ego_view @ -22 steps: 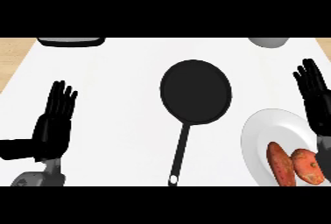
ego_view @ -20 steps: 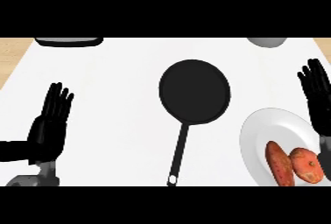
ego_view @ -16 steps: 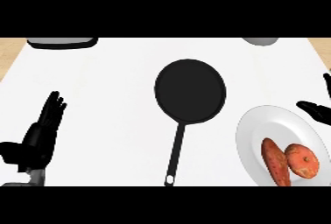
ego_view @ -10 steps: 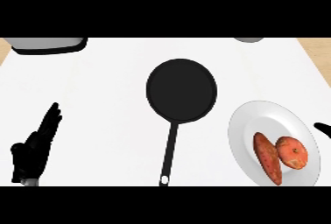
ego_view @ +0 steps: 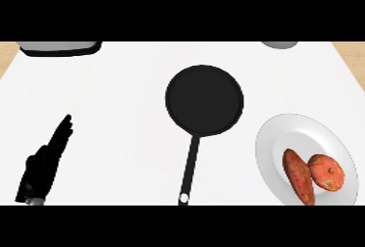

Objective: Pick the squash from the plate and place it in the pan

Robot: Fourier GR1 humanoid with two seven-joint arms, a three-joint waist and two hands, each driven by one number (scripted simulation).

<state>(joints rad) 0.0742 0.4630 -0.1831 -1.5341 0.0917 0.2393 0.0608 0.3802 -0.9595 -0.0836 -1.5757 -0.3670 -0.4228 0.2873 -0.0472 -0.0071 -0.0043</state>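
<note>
Squash (ego_view: 314, 174) lies on the white plate (ego_view: 285, 130), far across the counter from the left hand (ego_view: 44, 166), on its right. Two orange-red pieces, touching; which is the target is unclear. Likely stiff, rounded, smooth skin, moderately heavy, so best taken across the narrow middle from above. Left hand open, fingers straight, resting low at the view's left edge, holding nothing. Right hand is out of view. Black pan (ego_view: 204, 100) sits between hand and plate, handle pointing toward the robot. Grey things at the far edge, well clear.
</note>
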